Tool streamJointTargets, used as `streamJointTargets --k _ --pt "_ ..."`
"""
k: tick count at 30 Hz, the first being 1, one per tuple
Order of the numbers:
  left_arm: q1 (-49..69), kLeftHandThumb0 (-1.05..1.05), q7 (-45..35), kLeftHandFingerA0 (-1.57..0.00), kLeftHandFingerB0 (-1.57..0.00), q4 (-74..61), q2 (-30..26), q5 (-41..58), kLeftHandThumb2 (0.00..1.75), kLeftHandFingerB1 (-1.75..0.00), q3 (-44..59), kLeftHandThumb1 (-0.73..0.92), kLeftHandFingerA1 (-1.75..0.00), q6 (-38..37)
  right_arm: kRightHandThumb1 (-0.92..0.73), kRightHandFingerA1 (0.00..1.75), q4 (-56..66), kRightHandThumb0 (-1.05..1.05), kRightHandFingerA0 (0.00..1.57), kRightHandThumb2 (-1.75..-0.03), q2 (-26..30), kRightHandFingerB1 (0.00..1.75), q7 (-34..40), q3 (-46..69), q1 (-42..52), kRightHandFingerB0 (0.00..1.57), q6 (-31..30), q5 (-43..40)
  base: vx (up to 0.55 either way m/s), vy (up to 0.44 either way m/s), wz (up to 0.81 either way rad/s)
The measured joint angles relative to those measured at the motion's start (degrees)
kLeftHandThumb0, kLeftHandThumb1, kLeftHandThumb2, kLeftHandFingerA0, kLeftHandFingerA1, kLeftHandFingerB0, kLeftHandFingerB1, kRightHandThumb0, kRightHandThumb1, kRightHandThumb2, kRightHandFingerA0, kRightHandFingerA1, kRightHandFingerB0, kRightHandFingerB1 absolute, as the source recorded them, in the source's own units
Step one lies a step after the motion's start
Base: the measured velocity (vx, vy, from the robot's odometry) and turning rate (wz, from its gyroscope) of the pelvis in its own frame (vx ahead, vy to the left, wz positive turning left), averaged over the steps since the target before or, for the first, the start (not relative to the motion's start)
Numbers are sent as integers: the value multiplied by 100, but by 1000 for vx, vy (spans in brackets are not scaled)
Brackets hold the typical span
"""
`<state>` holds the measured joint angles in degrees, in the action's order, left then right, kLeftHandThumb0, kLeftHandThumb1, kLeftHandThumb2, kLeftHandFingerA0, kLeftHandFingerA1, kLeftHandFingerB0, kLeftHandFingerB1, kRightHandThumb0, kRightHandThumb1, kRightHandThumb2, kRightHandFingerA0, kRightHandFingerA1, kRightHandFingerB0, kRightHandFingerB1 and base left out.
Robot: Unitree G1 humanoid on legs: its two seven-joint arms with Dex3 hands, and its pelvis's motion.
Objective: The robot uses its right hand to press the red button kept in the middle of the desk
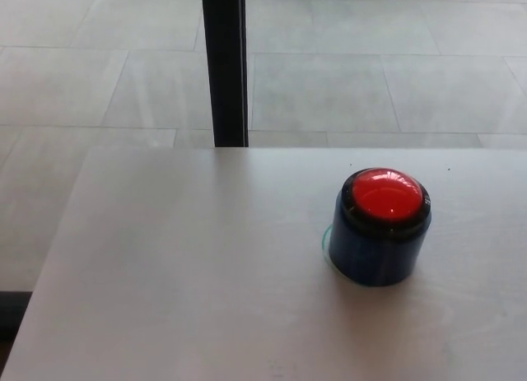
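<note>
Neither robot hand shows in the head view, so nothing can be said of how either arm is posed or whether its fingers are spread or closed.

The red button (pixel 384 192) sits on the desk (pixel 189 266), right of the desk's middle and closer to the far edge than to the near one. Its glossy red dome is ringed by a black collar and set in a dark blue cylindrical housing (pixel 375 253), which stands upright on the pale grey desktop. A thin greenish ring (pixel 326 245) peeks out from under the housing on its left side, touching the base. Nothing touches the dome; a soft highlight lies across its top.

The desk's far edge runs across the view above the button, and its left edge slants down toward the lower left corner. Just beyond the far edge, left of the button and well apart from it, 1 black vertical post (pixel 225 64) rises out of the top of the view. Behind the desk lies a floor of large grey tiles (pixel 346 76). A dark patch shows at the lower left, beside the desk's left edge.
</note>
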<state>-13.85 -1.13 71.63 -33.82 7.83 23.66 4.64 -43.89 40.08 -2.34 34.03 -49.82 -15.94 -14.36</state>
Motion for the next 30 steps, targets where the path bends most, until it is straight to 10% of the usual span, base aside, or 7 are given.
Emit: streamJointTargets --k 6,7,12,19,23,26,30 --pt "-4 -73 5 -51 -22 1 0 2 131 -74 0 92 -95 0 -4 168 698 -35 123 -165 -20 140 240 984 1226 110 10 -162 0 0 0" --pt "-4 -75 7 -54 -24 1 0 3 132 -75 0 92 -97 0 -20 164 768 -46 126 -143 -59 146 276 1148 1406 106 12 -191 0 0 0" --pt "3 -75 21 -51 -29 6 2 4 120 -94 1 92 -123 0 -20 173 1018 -33 117 -156 -567 152 568 1987 2370 102 79 -362 0 0 0" --pt "-6 -76 32 -59 -29 11 7 8 129 -78 6 92 -102 0 -55 175 1033 -41 116 -108 -1567 163 1083 2600 3049 77 515 -414 0 0 0" --pt "-7 -77 33 -56 -26 14 8 8 131 -76 6 92 -99 0 -56 175 1038 -46 121 -100 -2107 141 1386 2838 3282 86 800 -419 0 0 0" --pt "-5 -75 35 -53 -26 14 8 8 132 -76 7 92 -97 0 -43 175 1039 -44 120 -114 -2523 161 1629 3032 3441 86 965 -451 0 0 0" --pt "-21 -73 46 -49 -29 16 8 9 119 -93 7 92 -122 0 -48 148 1091 -49 139 -112 -2885 101 1890 3170 3605 82 1028 -585 0 0 0"
